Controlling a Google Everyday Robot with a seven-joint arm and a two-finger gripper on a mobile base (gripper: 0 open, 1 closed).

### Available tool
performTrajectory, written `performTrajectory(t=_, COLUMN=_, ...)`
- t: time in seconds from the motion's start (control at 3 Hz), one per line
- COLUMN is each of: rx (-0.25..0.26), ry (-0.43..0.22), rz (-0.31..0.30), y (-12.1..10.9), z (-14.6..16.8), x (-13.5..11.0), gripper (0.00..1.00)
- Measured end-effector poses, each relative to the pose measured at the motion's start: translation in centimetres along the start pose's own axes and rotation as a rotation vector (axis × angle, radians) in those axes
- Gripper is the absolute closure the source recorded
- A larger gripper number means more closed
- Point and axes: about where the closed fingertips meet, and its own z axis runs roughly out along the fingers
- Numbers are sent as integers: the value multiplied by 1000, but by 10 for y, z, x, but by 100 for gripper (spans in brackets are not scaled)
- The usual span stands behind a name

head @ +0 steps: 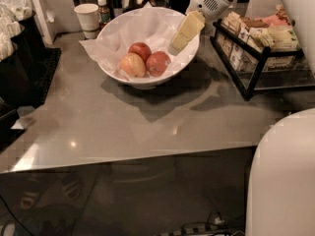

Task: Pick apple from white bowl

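While the gripper (178, 40) hangs over the right-hand rim of the white bowl (147, 80), angled down and to the left toward the fruit, I judge we're in the approach step, with no grasp made: all 3 apples lie on the crumpled paper and nothing is held. Whether the gripper is open or closed I cannot tell from this angle. The apple (158, 63) I want is the dull red one at the right of the cluster, nearest the gripper. It seems to touch the paler yellow-and-pink apple (132, 65) on its left, and the brighter red apple (140, 50) sits just behind. Next I'd need to drop in past the rim and straddle it without nudging those 2 neighbours. It's near enough round, so I see no real long axis; its pale spot faces up and right, and I can't make out the stem.
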Motion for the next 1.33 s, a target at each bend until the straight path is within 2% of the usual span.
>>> performTrajectory(t=0.33, rx=-101, ry=-6, rz=-30, y=7, z=40, x=-15, gripper=0)
performTrajectory(t=0.67, rx=-104, ry=-6, rz=-29, y=7, z=42, x=-15, gripper=19)
performTrajectory(t=1.0, rx=-104, ry=-6, rz=-29, y=7, z=42, x=-15, gripper=42)
performTrajectory(t=1.33, rx=-124, ry=-14, rz=-18, y=4, z=57, x=-14, gripper=59)
